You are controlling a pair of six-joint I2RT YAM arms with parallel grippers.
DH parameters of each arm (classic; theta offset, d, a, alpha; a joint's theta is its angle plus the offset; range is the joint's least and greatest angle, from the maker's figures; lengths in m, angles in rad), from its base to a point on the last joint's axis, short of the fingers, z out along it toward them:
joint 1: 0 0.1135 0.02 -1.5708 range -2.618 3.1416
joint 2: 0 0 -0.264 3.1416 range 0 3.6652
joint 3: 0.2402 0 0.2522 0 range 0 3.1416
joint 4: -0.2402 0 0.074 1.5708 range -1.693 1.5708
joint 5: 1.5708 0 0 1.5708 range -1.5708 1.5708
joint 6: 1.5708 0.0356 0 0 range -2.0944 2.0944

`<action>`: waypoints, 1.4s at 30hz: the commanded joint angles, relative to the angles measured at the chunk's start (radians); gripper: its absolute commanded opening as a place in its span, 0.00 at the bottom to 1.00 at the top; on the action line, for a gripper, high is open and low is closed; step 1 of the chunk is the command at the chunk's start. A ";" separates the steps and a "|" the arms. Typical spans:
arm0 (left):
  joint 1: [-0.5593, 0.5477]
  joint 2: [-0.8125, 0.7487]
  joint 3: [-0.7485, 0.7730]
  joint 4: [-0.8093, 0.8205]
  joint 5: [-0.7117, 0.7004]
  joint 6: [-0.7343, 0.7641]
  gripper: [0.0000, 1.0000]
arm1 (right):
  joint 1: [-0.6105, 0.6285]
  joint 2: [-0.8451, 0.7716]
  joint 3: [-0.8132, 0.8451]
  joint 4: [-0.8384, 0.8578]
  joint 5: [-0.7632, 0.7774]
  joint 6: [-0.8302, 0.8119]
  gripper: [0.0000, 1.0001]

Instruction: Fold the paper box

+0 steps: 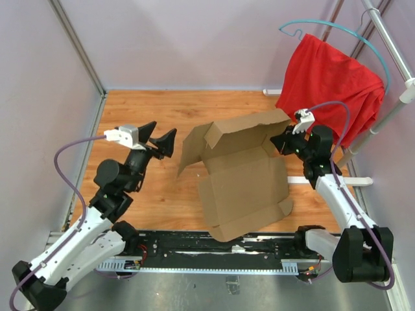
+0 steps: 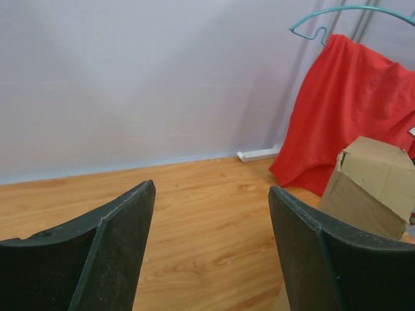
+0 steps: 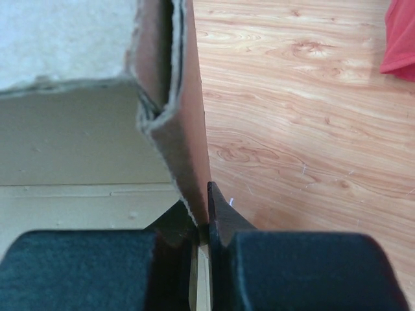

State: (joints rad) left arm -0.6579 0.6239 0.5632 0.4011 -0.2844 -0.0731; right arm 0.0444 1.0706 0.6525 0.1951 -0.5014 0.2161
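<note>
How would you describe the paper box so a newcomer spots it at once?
Start at the wooden table. At its middle lies the paper box: plain brown cardboard, flaps raised, one edge pinched by the right gripper, unlike the hanging red cloth.

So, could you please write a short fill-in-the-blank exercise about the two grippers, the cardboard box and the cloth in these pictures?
1. The right gripper is ____ on an upright wall of the paper box.
2. The left gripper is empty, and its jaws stand ____.
3. The cloth on the hanger is ____ in colour.

Missing words: shut; open; red.
</note>
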 commanded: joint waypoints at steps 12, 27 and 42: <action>0.433 0.608 -0.032 0.417 0.687 -0.297 0.76 | -0.011 0.417 0.276 0.057 0.001 0.032 0.01; 0.434 0.663 -0.119 0.584 0.529 -0.159 0.75 | 0.043 0.628 0.337 0.052 0.110 -0.093 0.02; 0.432 0.655 -0.219 0.673 0.614 -0.200 0.72 | 0.087 0.670 0.287 0.109 0.128 -0.104 0.02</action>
State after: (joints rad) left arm -0.2302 1.3228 0.3904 0.9684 0.3004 -0.2535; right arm 0.0959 1.7329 0.9581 0.2981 -0.4099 0.1513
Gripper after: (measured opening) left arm 0.727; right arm 0.033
